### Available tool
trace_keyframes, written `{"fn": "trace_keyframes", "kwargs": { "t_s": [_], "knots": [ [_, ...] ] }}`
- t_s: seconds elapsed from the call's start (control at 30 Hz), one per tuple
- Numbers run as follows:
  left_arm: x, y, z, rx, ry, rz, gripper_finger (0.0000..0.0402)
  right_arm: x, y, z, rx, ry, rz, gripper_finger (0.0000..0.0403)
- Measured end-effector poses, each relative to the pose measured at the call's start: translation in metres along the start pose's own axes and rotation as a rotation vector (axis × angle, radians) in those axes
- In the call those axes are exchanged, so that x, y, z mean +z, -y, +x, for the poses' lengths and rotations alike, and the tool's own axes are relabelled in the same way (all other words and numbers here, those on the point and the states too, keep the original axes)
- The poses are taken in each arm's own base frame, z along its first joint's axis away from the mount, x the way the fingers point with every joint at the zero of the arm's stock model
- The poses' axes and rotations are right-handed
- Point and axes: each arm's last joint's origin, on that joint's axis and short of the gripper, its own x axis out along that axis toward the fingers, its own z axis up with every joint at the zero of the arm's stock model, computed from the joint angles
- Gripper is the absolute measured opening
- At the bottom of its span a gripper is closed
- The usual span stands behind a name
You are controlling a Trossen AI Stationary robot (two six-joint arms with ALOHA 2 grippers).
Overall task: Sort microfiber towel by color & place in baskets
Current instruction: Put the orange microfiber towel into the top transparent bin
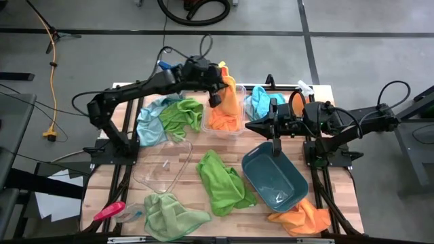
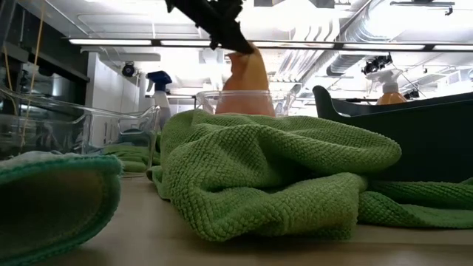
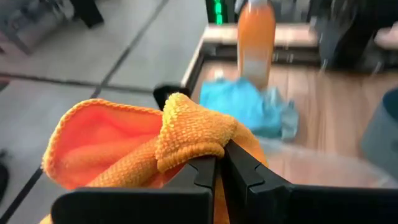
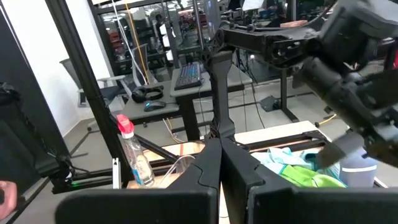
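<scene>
My left gripper (image 1: 217, 91) is shut on an orange towel (image 1: 227, 108) above the clear deep tub (image 1: 239, 129) at the table's far middle. In the low view the towel (image 2: 247, 74) hangs from the gripper (image 2: 230, 43) into the tub (image 2: 236, 100). My right gripper (image 1: 249, 126) is shut and holds nothing; it hovers right of the tub, over the teal basin's (image 1: 274, 177) far edge. Loose on the table lie green towels (image 1: 224, 183) (image 1: 180, 115) (image 1: 169, 217), blue towels (image 1: 149, 122) (image 1: 261, 102) and another orange one (image 1: 302, 217). The clear shallow dish (image 1: 163, 166) sits left of centre. My left gripper pinches a bunched fold (image 3: 189, 134) at the top of the orange towel between its two fingers (image 3: 202, 174), through several layers. The fingers come from above, slanting down. The towel hangs below them, and its lower part lies inside the clear tub (image 1: 224, 120).
A spray bottle stands at the far right edge (image 1: 297, 103) (image 1: 305, 87), and one more shows in the low view (image 2: 159, 92). A pink-headed spray bottle stands at the near left corner. The big green towel (image 2: 281, 170) fills the low view's foreground.
</scene>
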Motion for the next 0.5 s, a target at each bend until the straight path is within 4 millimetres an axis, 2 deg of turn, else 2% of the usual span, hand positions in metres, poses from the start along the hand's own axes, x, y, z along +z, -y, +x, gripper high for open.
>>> {"fn": "trace_keyframes", "kwargs": {
  "t_s": [0.13, 0.27, 0.5],
  "knots": [
    [0.006, 0.005, 0.014, -0.002, -0.156, 0.088, 0.0, 0.0, 0.0, 0.0, 0.0, 0.0, 0.0, 0.0],
    [0.003, 0.009, 0.032, -0.043, -0.324, 0.133, 0.0, 0.0, 0.0, 0.0, 0.0, 0.0, -0.001, 0.0],
    [-0.031, 0.024, 0.076, -0.191, -0.543, 0.117, 0.0, -0.001, 0.0, 0.0, -0.002, -0.006, 0.003, 0.0]
  ]
}}
